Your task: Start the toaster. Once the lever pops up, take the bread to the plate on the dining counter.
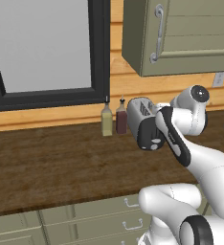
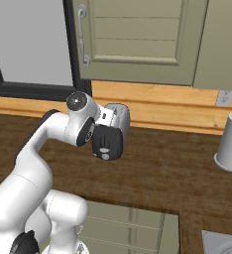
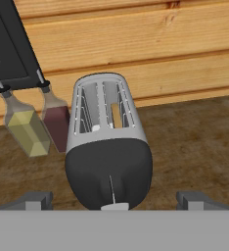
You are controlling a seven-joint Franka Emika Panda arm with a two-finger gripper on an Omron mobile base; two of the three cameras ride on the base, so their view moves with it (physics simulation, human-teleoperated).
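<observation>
Toaster (image 3: 108,147) stands near the bench's (image 1: 47,162) back edge beside two bottles (image 3: 38,122), its black end face between and just beyond the wide-spread claw (image 3: 114,200) fingertips, bread (image 3: 116,114) in a slot.

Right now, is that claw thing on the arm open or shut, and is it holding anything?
Gripper: open wide and holding nothing, its fingertips spread either side of the toaster.
</observation>
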